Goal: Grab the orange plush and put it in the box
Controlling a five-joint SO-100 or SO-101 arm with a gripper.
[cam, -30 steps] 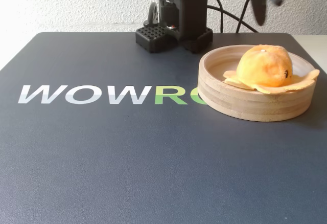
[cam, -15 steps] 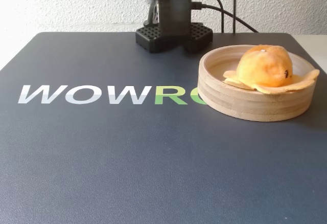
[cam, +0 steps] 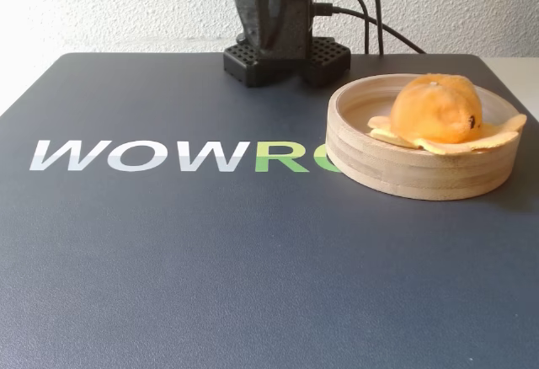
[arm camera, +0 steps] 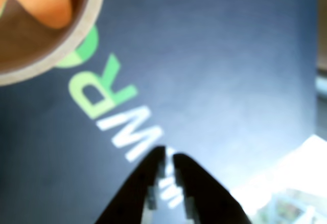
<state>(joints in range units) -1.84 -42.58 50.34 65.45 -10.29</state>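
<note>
Since the orange plush [cam: 438,108] already sits in the box [cam: 404,167] at the fixed view's right, soft and light, its rounded head offers the best hold; the gripper [arm camera: 168,157] is nearly closed, empty.

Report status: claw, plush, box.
Claw empty, nearly closed, above the mat. Orange plush sitting in the box. Nothing in the way.

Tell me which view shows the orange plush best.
The fixed view: the orange plush sits sharp and whole inside the box, tentacles draped over the rim. The wrist view catches only a blurred, cropped orange corner.
</note>
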